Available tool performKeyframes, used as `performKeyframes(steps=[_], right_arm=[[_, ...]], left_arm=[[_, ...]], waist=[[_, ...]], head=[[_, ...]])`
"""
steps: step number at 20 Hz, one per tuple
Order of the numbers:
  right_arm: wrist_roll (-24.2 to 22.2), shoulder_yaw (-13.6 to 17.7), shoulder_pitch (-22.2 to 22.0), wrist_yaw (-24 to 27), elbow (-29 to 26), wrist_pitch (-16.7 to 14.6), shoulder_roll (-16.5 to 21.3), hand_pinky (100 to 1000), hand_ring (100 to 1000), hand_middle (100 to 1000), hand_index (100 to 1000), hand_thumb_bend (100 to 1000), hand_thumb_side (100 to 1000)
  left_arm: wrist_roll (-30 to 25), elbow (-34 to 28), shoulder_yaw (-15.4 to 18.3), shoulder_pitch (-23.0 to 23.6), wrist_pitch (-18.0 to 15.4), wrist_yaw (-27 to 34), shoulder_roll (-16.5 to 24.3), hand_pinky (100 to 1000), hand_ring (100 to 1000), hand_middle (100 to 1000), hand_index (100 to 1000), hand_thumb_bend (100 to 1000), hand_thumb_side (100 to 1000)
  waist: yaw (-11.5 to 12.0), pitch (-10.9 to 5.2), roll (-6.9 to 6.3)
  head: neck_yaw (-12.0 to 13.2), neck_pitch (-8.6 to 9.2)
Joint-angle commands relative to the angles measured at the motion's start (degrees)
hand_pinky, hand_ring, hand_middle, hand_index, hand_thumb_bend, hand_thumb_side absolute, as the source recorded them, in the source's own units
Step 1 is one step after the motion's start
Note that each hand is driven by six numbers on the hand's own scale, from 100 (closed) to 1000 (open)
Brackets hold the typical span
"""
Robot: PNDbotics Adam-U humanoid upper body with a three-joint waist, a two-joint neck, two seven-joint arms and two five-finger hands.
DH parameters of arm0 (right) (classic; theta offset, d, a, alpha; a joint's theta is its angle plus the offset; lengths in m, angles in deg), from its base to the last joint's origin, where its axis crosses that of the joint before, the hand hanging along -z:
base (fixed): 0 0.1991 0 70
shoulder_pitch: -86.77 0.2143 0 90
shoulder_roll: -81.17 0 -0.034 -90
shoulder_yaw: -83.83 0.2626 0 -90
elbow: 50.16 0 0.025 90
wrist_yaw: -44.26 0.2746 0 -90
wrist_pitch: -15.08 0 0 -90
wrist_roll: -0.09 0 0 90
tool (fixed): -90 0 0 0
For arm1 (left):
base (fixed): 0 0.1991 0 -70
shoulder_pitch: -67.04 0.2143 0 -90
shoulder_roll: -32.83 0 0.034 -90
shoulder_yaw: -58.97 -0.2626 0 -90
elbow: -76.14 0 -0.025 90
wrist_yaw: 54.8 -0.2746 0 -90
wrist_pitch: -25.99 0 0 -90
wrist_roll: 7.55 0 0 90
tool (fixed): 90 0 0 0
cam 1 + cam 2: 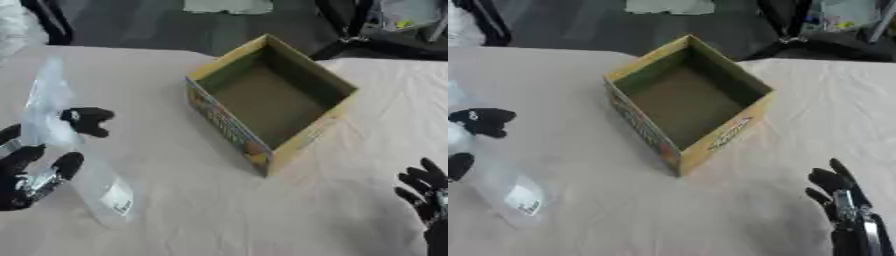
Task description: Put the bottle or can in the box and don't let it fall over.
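Observation:
A clear plastic bottle (66,135) with a white label near its base leans at the left of the table, top pointing up and away. My left hand (39,160) is shut on it, black fingers and thumb curled round its middle. An open yellow cardboard box (271,102) with printed sides stands in the centre of the table, nothing inside it. My right hand (846,202) rests open at the lower right corner, fingers up, away from the box.
A pale cloth (201,210) covers the table. Beyond the far edge lie dark floor and black stands (350,25). Some clear plastic (13,22) shows at the upper left corner.

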State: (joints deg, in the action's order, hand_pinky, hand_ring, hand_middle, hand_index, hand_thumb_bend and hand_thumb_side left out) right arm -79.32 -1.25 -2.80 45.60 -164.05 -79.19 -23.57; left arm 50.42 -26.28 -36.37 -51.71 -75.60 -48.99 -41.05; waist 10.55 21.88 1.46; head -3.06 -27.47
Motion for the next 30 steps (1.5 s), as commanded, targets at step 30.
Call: performKeyframes(steps=[30], right_arm=[[0.39,0.34,0.51,0.54,-0.7,0.43,0.26,821,856,995,743,100,844]], left_arm=[[-1.6,1.67,-1.08,-1.43,5.13,6.29,-2.33,1000,819,826,617,100,576]], waist=[[-0.36,-0.88,0.07]], head=[[0.5,1.28]])
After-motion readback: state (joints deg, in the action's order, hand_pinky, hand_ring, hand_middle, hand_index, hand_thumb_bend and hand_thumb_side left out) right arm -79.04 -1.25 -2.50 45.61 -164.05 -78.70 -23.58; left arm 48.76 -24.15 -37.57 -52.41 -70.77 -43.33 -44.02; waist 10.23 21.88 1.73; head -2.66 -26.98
